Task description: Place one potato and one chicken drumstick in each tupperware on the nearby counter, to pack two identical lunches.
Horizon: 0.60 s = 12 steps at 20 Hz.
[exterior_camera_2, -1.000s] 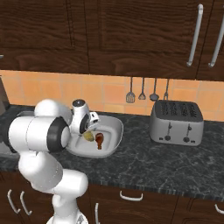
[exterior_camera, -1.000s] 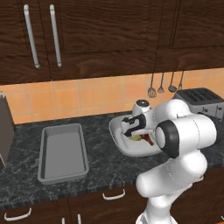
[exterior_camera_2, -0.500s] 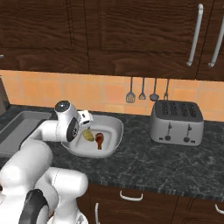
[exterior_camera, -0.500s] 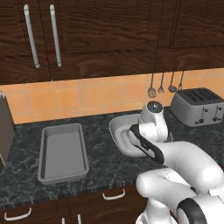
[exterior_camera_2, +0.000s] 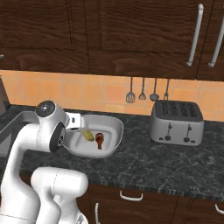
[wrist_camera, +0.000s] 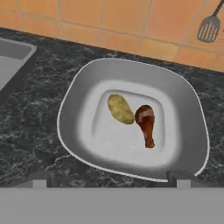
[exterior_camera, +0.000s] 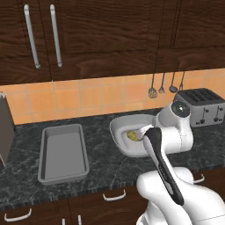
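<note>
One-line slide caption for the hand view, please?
Open tool above the white oval dish holding one potato and one chicken drumstick.

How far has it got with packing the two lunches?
One looks done: the white dish holds a potato and a chicken drumstick. Nothing is in hand; the gripper hangs open above it. The grey tray holds nothing yet.
</note>
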Available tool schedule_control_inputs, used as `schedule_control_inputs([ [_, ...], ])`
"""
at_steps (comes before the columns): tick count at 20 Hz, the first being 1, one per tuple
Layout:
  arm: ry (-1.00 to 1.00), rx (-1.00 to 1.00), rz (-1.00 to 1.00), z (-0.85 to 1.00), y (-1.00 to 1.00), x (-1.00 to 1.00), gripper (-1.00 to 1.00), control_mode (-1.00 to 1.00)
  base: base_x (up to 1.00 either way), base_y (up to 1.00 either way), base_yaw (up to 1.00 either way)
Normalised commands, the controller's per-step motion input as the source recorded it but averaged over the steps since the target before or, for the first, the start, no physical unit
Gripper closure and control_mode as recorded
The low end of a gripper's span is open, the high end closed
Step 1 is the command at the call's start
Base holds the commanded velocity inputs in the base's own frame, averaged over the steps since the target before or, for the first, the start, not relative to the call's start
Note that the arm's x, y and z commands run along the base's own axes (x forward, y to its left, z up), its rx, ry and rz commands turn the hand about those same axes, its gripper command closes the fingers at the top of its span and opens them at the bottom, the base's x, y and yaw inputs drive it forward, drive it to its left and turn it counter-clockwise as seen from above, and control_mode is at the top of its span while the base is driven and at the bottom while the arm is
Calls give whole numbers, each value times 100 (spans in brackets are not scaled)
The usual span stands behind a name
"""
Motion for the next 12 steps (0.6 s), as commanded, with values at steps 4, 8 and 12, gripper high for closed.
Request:
schedule_control_inputs([
  [4, -2, 8, -17, 33, -9, -100, -100, -100, 0, 0, 0],
  [8, 0, 0, -3, -47, 0, -91, -100, -100, 0, 0, 0],
  [12, 0, 0, 0, -13, 0, -23, -100, 100, -75, 0, -4],
])
